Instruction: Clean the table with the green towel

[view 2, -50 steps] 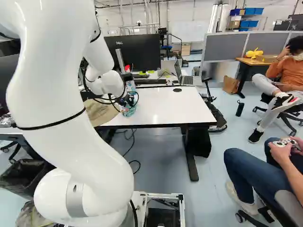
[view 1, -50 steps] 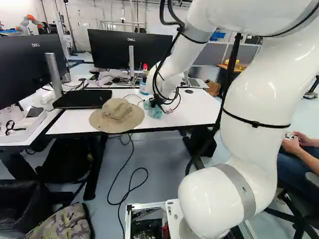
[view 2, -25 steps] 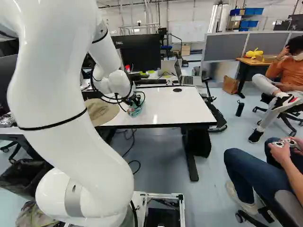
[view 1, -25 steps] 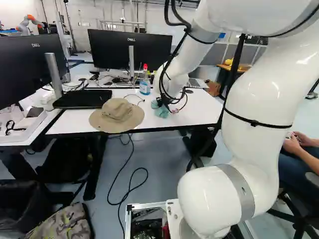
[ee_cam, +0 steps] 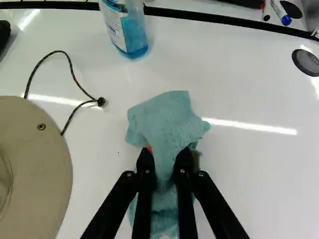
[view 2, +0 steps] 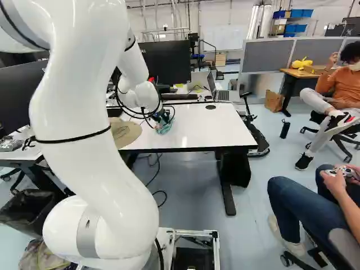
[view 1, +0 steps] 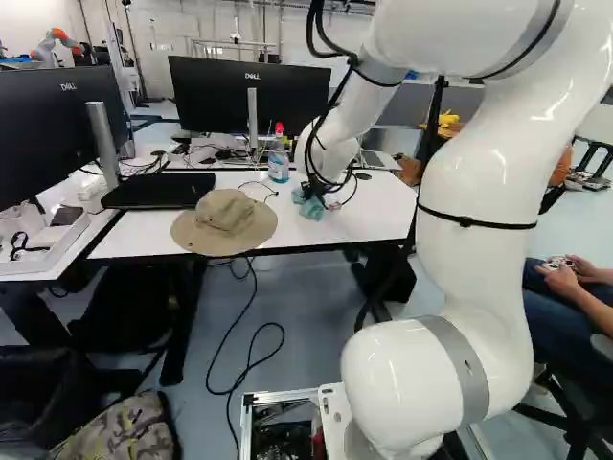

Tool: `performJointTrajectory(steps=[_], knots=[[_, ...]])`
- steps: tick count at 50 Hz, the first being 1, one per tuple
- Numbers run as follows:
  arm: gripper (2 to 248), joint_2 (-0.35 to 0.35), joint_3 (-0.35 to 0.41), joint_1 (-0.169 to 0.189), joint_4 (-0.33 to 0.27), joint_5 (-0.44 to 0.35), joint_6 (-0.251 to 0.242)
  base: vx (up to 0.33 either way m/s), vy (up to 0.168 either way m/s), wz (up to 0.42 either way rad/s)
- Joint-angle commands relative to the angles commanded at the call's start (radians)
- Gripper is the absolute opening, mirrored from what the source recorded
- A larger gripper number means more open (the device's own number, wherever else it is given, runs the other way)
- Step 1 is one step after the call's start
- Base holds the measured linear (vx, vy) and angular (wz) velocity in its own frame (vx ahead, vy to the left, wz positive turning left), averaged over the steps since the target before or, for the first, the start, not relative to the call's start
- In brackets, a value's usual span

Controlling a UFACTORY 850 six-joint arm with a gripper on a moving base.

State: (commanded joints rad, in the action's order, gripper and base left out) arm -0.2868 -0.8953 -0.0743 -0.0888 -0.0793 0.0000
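The jaws (view 1: 310,195) are clenched around the green towel (ee_cam: 167,124), which sits bunched between them on the white surface (view 2: 214,135), with the tan hat (view 1: 225,222) and its cord to one side and the blue-liquid bottle (view 1: 279,163) just ahead.

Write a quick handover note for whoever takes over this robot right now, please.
Pincer: shut on the green towel.
Towel: bunched, down at the white table, between the hat and the table's far edge hole.
Done: towel gripped; how much is wiped, I can't tell.
Left: probably more wiping, minding the hat and blue bottle.
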Motion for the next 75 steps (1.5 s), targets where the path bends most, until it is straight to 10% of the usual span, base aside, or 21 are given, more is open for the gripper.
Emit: performJointTrajectory(steps=[46, 75], knots=[[50, 0.033, 0.039, -0.116, 0.0, 0.0, 0.0, 0.0, 0.0, 0.0], [50, 0.113, 0.133, -0.067, 0.0, 0.0, 0.0, 0.0, 0.0, 0.0]])
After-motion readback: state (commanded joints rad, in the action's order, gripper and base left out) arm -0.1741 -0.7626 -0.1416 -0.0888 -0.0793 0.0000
